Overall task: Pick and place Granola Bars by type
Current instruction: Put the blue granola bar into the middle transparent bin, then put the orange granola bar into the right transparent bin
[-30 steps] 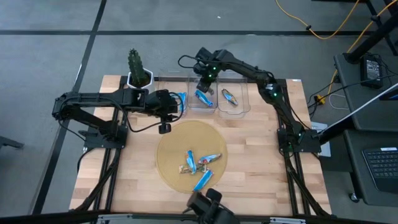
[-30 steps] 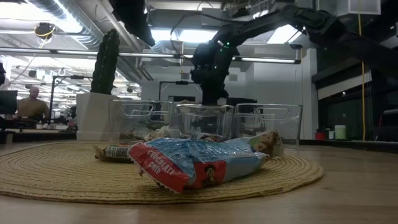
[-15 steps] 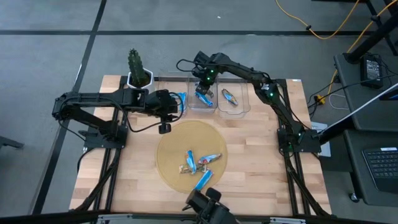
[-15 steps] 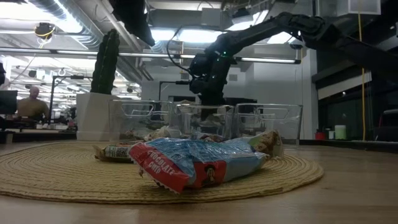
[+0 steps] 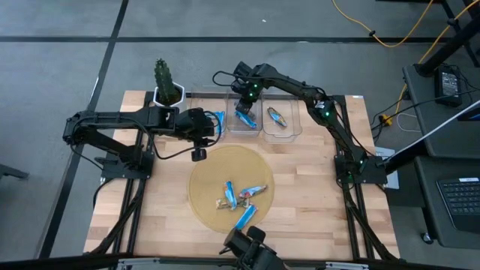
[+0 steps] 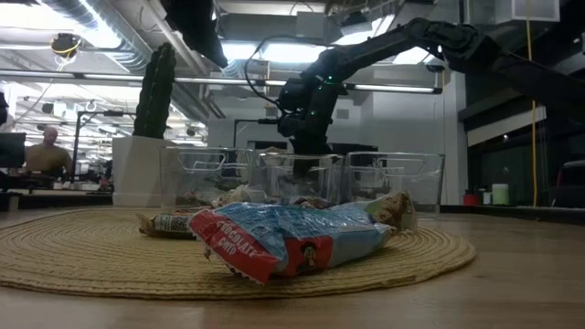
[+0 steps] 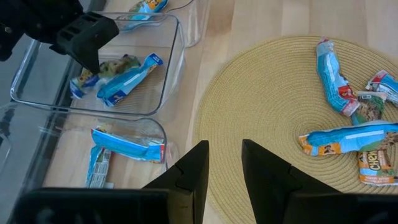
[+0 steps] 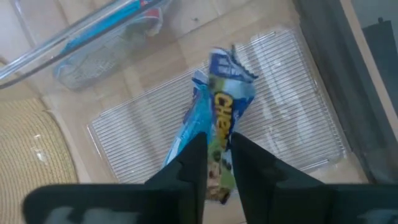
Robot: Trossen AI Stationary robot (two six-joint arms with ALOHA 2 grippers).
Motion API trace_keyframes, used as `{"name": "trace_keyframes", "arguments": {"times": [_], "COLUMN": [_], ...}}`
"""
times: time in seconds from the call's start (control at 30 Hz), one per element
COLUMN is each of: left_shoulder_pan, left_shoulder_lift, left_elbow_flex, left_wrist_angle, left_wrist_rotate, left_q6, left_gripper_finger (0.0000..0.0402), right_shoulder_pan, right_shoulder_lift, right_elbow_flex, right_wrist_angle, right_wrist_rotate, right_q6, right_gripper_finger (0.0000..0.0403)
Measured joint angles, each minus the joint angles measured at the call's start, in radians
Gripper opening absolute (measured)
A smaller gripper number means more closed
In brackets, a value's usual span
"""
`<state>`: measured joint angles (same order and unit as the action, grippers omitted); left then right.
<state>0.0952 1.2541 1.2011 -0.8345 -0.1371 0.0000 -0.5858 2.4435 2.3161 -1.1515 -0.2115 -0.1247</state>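
Three clear bins stand side by side at the table's far edge. My right gripper point(image 8: 217, 158) reaches down into the middle bin point(image 7: 177, 43), its fingers a little apart on either side of the end of a blue-and-green granola bar point(image 8: 225, 106). A bright blue bar point(image 8: 185, 135) lies flat beside it. Several more bars point(image 5: 240, 199) lie on the round woven mat point(image 5: 206, 176). The left bin holds blue bars point(image 7: 127, 144) and the right bin one bar point(image 5: 277, 117). My left gripper point(image 7: 224, 165) hovers above the table between the left bin and the mat, slightly open, with nothing between its fingers. My right gripper has the bar's near end point(image 8: 217, 144) between its two fingers, which come steeply from above. Whether the fingers point(image 8: 198, 163) touch the wrapper I cannot tell. The rest of the bar lies flat on the bin's ribbed floor point(image 8: 292, 130), stretching away from the fingertips.
A potted cactus point(image 5: 165, 81) stands at the far left corner beside the bins. Bare wooden table point(image 5: 322, 187) lies to the right of the mat and in front of it. A camera mount point(image 5: 251, 251) sits at the near edge.
My right gripper has sunk lower into the middle bin with the bar, then kept still.
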Motion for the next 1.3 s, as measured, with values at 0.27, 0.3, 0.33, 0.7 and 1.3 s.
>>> {"name": "trace_keyframes", "arguments": {"times": [0.27, 0.3, 0.33, 0.7, 1.3], "left_shoulder_pan": [0.0, 0.0, 0.0, -0.008, -0.12], "left_shoulder_lift": [0.0, 0.0, 0.0, 0.0, 0.0], "left_elbow_flex": [0.0, 0.0, 0.0, 0.0, 0.0], "left_wrist_angle": [0.0, 0.0, 0.0, -0.007, -0.008], "left_wrist_rotate": [-0.001, -0.001, -0.001, 0.007, 0.009], "left_q6": [-0.005, -0.005, -0.005, -0.006, -0.092], "left_gripper_finger": [0.0088, 0.0088, 0.0088, 0.0088, 0.0088], "right_shoulder_pan": [0.0, 0.0, 0.0, 0.0, 0.204], "right_shoulder_lift": [-0.016, -0.024, -0.034, -0.238, -0.671], "right_elbow_flex": [0.0, 0.0, 0.0, 0.0, -0.223], "right_wrist_angle": [-0.01, -0.008, -0.011, -0.134, -0.133], "right_wrist_rotate": [0.015, 0.027, 0.038, 0.124, 0.121], "right_q6": [0.01, 0.009, 0.005, -0.04, 0.011], "right_gripper_finger": [0.0122, 0.0123, 0.0123, 0.0101, 0.0089]}}
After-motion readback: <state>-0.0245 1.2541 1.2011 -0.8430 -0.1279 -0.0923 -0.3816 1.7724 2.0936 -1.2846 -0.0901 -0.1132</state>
